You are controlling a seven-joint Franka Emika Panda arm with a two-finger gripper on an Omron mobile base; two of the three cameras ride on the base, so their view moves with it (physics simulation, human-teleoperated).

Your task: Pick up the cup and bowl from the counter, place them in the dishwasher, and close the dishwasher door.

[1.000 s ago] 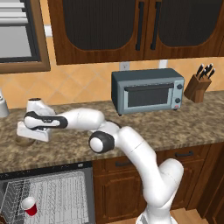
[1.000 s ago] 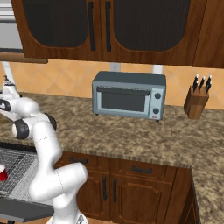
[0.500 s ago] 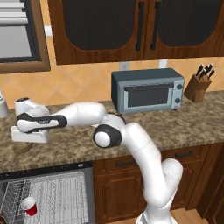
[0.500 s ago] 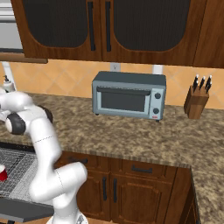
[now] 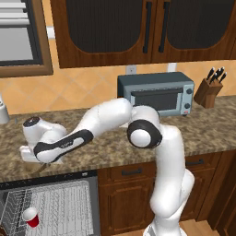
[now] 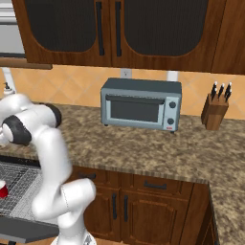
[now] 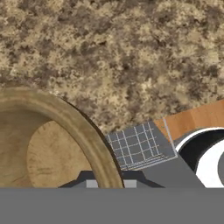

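No writing or brand can be read anywhere. The bowl (image 7: 48,144) fills the lower left of the hand view, its tan rim passing right in front of the claw, whose tips are hidden, so I cannot tell whether it is apart or clamped; in the left base view the hand sits low at the counter's (image 5: 203,126) left front edge. The cup (image 5: 31,216) lies on the dishwasher (image 5: 55,205) rack at lower left, with the toaster oven (image 5: 156,94) and knife block (image 5: 209,90) at right.
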